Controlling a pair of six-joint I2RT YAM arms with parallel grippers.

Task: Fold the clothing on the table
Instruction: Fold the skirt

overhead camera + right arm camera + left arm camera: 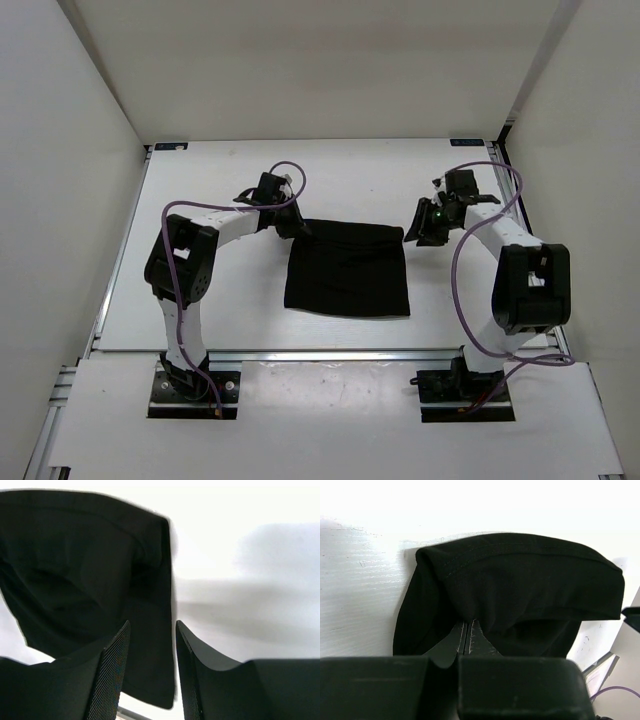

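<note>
The clothing (348, 268), a plain black rectangle of fabric, lies flat in the middle of the white table (200, 190). My left gripper (292, 226) is at its far left corner. In the left wrist view the gripper (466, 629) is shut, and the clothing (520, 580) puckers and bunches over its tips. My right gripper (417, 236) is at the far right corner. Seen from the right wrist, that gripper (153, 624) is open, with the side edge of the clothing (75, 570) lying between its fingers.
White walls close in the table on the left, back and right. A silver rail (330, 353) runs along the near edge ahead of both arm bases. Small blue marks (172, 146) sit at the far corners. Purple cables (470, 300) loop off both arms.
</note>
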